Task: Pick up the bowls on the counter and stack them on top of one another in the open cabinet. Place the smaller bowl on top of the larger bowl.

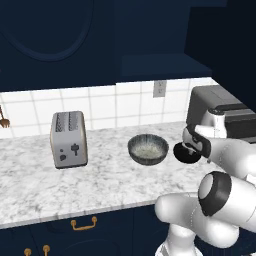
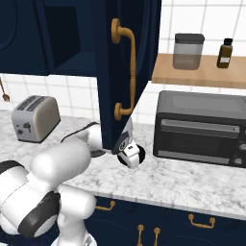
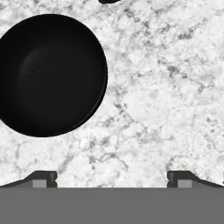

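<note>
In the hand view, wide-open, empty jaws [image 3: 112, 178] overlook the smaller bowl [image 3: 51, 75]; the left base view shows the larger bowl [image 1: 148, 149].

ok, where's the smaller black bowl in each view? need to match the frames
Left base view: smaller bowl at right of centre on the counter, right of the larger bowl, partly behind the gripper.
Right base view: smaller bowl just below the cabinet door, partly behind the gripper.
Hand view: smaller bowl fills the upper left, on bare marble.
Shared landmark: the marbled counter; the toaster links both base views.
</note>
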Motion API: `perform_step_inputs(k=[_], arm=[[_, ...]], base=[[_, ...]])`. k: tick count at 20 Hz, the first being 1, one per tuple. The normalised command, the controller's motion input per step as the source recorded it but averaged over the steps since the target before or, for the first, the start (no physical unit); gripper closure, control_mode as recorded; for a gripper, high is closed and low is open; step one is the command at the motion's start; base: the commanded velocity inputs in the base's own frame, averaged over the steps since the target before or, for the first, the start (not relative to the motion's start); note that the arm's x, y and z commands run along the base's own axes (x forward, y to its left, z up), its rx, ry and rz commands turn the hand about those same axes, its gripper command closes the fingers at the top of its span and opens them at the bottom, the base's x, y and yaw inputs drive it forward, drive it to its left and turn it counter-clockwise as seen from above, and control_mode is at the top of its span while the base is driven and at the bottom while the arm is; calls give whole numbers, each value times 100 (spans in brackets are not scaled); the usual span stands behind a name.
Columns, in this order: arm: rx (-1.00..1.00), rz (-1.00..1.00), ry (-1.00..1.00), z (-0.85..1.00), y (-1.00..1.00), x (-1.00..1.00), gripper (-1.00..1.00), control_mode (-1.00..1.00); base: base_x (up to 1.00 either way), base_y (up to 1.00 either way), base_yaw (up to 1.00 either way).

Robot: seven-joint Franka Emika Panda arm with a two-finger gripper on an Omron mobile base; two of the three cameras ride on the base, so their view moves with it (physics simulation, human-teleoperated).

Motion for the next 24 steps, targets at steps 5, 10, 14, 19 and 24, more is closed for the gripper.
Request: perform_step_inputs(k=[5, 10, 14, 19, 24], arm=[[6, 0, 0, -26, -23, 14, -100, -100], [0, 0, 0, -27, -8, 30, -100, -100], [0, 0, 0, -27, -1, 21, -100, -100], [0, 0, 0, -32, 0, 26, -100, -100], [0, 0, 0, -18, -5, 27, -100, -100]], base=[[0, 0, 0], [0, 0, 0], [0, 0, 0], [0, 0, 0], [0, 0, 0]])
